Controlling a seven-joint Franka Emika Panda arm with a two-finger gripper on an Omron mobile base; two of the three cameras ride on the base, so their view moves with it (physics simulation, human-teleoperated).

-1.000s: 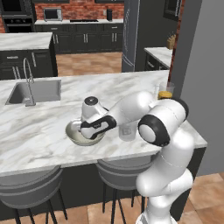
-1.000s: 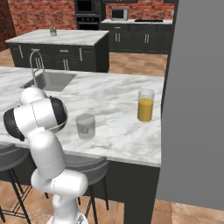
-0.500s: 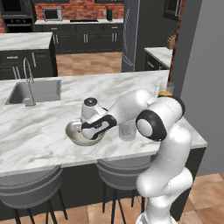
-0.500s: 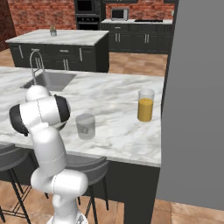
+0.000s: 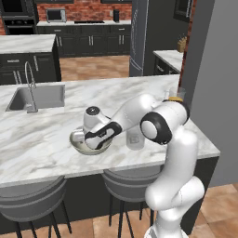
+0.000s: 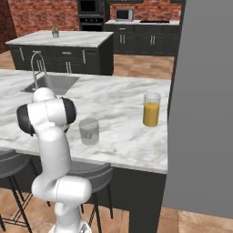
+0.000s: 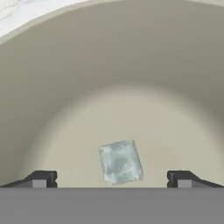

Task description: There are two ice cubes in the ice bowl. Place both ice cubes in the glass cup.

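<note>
Arm barely shifted; gripper spread wide over ice cube inside ice bowl.

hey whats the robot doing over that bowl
A white robot arm is reaching down into the bowl on the marble counter. Its gripper is open and sits low inside the bowl, with one ice cube lying on the bottom between the two fingertips, not yet gripped. The clear glass cup stands on the counter just beside the bowl. A glass of orange juice stands farther along the counter.
</note>
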